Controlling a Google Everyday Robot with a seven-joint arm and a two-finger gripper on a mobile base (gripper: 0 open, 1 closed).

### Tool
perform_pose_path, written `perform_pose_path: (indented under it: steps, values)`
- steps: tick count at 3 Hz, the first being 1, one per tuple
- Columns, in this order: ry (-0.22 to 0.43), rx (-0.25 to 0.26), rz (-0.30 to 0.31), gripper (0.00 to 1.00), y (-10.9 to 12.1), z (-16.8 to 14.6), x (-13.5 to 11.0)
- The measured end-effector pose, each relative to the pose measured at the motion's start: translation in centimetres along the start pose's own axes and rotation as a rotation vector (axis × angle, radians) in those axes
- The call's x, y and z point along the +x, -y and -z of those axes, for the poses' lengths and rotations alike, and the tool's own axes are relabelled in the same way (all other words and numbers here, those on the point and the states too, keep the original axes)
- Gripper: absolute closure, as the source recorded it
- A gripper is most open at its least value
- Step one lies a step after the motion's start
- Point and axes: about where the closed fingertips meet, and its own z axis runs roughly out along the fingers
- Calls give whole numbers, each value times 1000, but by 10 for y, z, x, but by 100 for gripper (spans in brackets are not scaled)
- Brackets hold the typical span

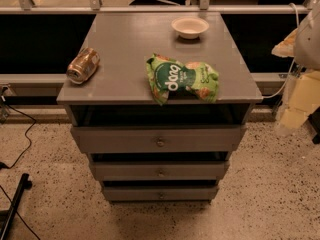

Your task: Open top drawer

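Note:
The top drawer is the widest of three grey drawer fronts in a grey cabinet, with a small round metal knob at its centre. A dark gap shows between its front and the cabinet top. My arm and gripper hang at the right edge of the view as pale cream shapes. They are well to the right of the cabinet, apart from the drawer and touching nothing.
On the cabinet top lie a tipped drink can at the left, a green snack bag near the front edge and a white bowl at the back. Two narrower drawers sit below. Cables lie on the speckled floor at the left.

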Motion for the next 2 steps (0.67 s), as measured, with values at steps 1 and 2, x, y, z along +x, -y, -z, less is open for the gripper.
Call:
perform_pose_path:
  steps: [1, 2]
  values:
    - [0, 0, 0, 0, 0, 0, 0]
    - [20, -17, 30, 0, -5, -23, -4]
